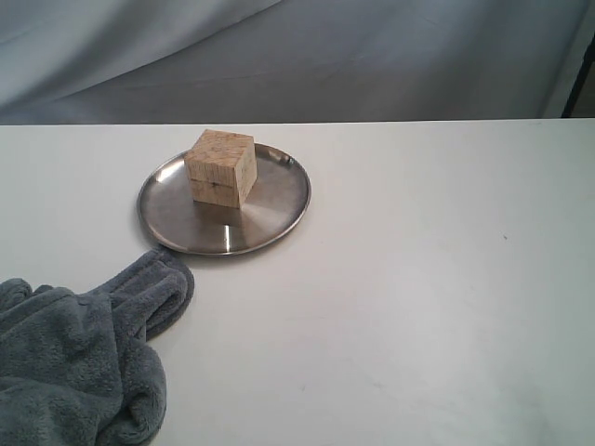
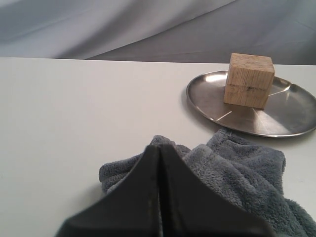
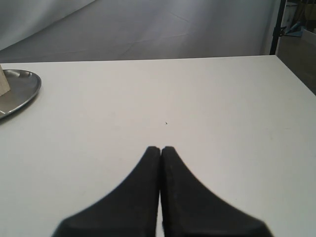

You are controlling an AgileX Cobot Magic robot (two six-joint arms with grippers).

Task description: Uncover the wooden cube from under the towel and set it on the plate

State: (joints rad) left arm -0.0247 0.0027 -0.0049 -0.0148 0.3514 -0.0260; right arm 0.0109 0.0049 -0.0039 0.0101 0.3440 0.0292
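Where the wooden cube [image 1: 221, 167] sits: upright on the plate [image 1: 279, 212], fully uncovered.
Plate: on the white counter [image 1: 418, 279], its near rim just beside a fold of the towel [image 1: 74, 362].
Towel: bunched at the counter's near-left corner.
Left tool [image 2: 159, 148]: jaws pressed together, nothing seen between them, tips over the towel.
Right tool [image 3: 160, 148]: jaws pressed together, empty, over bare counter, well apart from the plate.

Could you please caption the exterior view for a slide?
Cube rests on the plate, towel bunched nearby on the table.
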